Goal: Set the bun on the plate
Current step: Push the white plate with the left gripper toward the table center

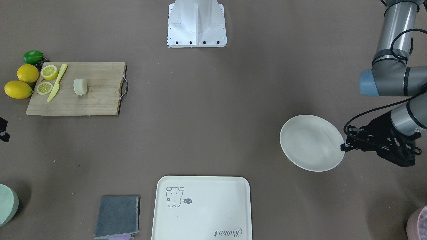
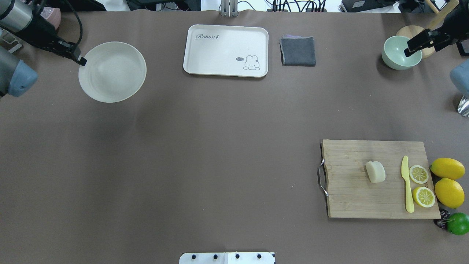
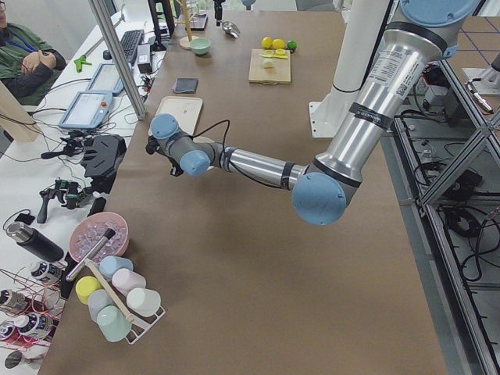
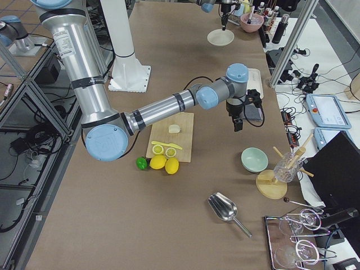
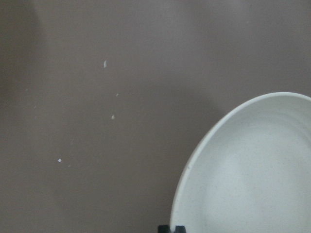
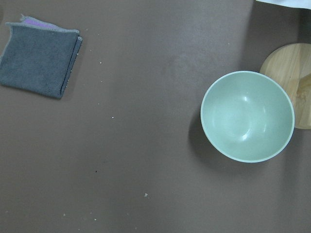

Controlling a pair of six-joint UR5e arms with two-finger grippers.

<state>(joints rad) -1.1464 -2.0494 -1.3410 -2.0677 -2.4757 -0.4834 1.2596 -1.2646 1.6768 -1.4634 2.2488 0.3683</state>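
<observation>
The bun (image 2: 375, 171) lies mid cutting board (image 2: 351, 198), near the table's (image 2: 220, 146) right edge. The plate (image 2: 112, 71) is toward the far-left corner, its rim pinched by the left gripper (image 2: 82, 61). The right gripper (image 2: 407, 52) hangs over the green bowl (image 2: 394, 55); it is fully open.

Bun (image 1: 80, 86) on cutting board (image 1: 100, 100), plate (image 1: 312, 142) apart

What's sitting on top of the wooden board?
On the cutting board lie the bun, a yellow knife and two lemon halves. The whole lemons sit beside it. The wood under each thing is hidden.
</observation>
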